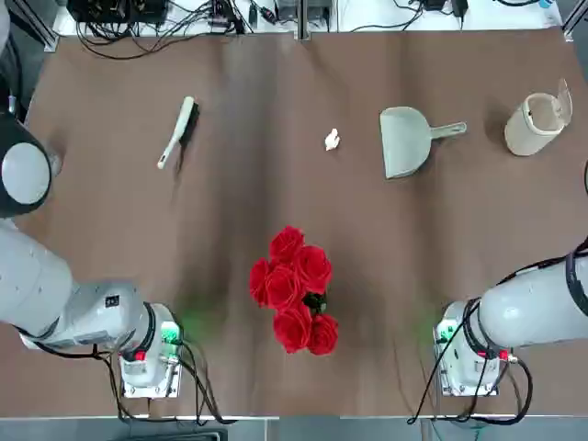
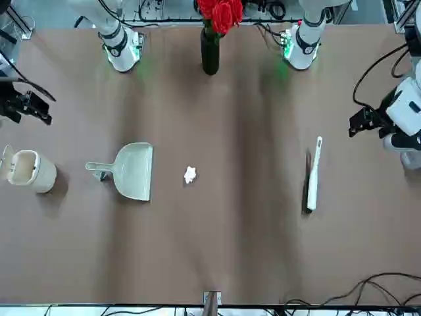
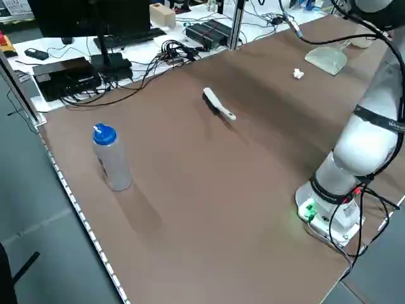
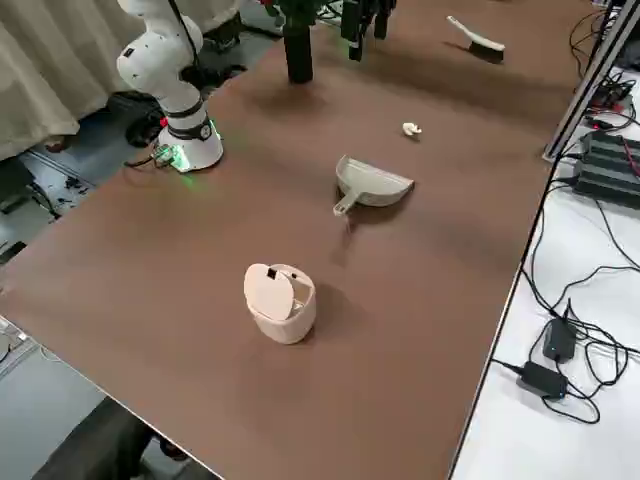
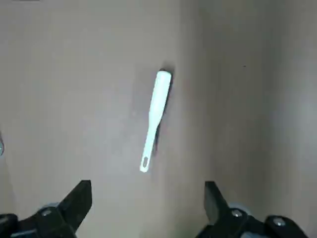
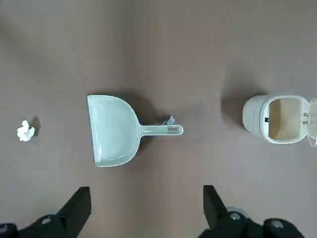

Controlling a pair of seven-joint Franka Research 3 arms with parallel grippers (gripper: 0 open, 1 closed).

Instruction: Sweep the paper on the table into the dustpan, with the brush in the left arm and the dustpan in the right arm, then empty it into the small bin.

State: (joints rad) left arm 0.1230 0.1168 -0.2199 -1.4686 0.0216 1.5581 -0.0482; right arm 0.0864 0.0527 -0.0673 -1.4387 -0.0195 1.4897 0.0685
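Observation:
The paper (image 1: 332,140) is a small white crumpled scrap on the brown table (image 1: 276,193), just left of the dustpan (image 1: 404,141). The dustpan's scoop mouth faces left toward the paper and its handle points right toward the small bin (image 1: 536,124), whose lid is tipped open. The brush (image 1: 176,131) lies far left, bristles down. My left gripper (image 5: 147,198) hangs open high above the brush (image 5: 155,116). My right gripper (image 6: 143,201) hangs open high over the dustpan (image 6: 113,130), with the paper (image 6: 25,131) and bin (image 6: 275,119) in its view. Neither holds anything.
A bunch of red roses (image 1: 296,287) in a dark vase (image 2: 210,49) stands between the two arm bases. A clear bottle with a blue cap (image 3: 111,158) stands at the table's left edge. Cables and electronics (image 1: 184,18) lie beyond the far edge.

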